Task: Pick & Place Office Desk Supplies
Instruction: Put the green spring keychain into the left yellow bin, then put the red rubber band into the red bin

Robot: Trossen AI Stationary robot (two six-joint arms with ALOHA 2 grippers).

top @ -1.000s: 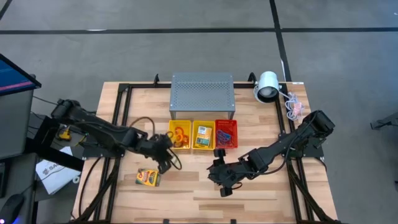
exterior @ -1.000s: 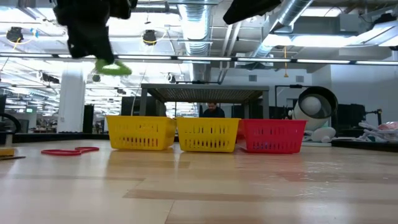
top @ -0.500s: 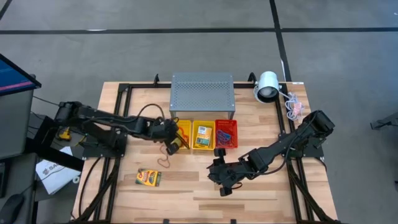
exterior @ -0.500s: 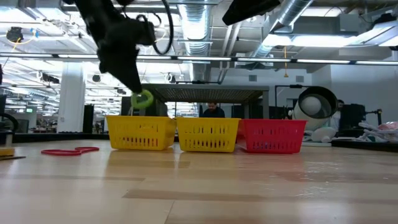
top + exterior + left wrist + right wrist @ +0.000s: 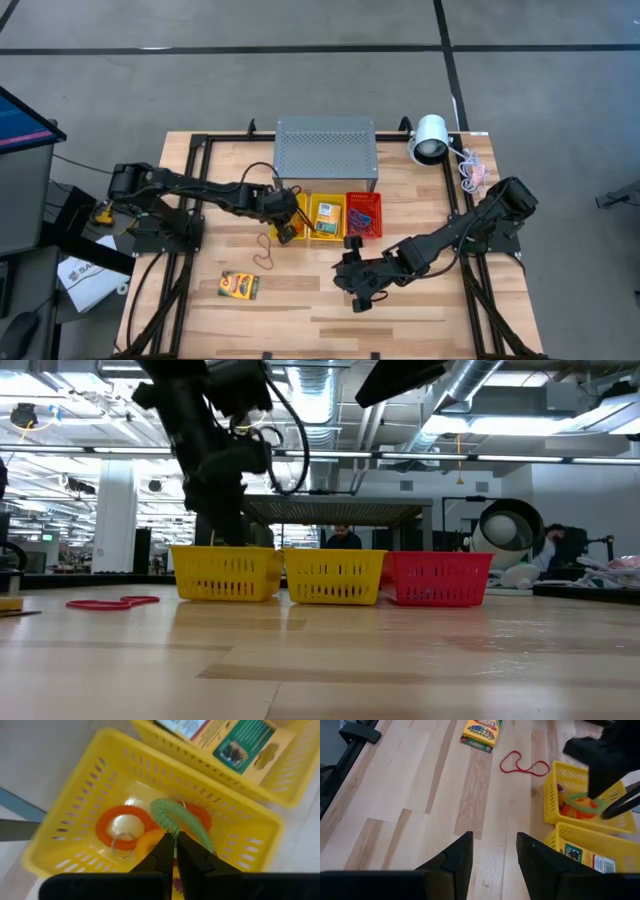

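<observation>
Nearest you on the bench (image 5: 300, 300): a yellow-green card box (image 5: 238, 286), then a red band loop (image 5: 265, 249). R gripper (image 5: 492, 851) waits w/ jaws spread over bare wood mid-bench. L gripper (image 5: 175, 851) is over the left yellow basket (image 5: 75, 840), jaws pinching a green coil band (image 5: 172, 817) above 2 orange coils (image 5: 120, 826). Behind: 2nd yellow basket (image 5: 327, 216), red basket (image 5: 364, 215), grey perforated box (image 5: 326, 153).
</observation>
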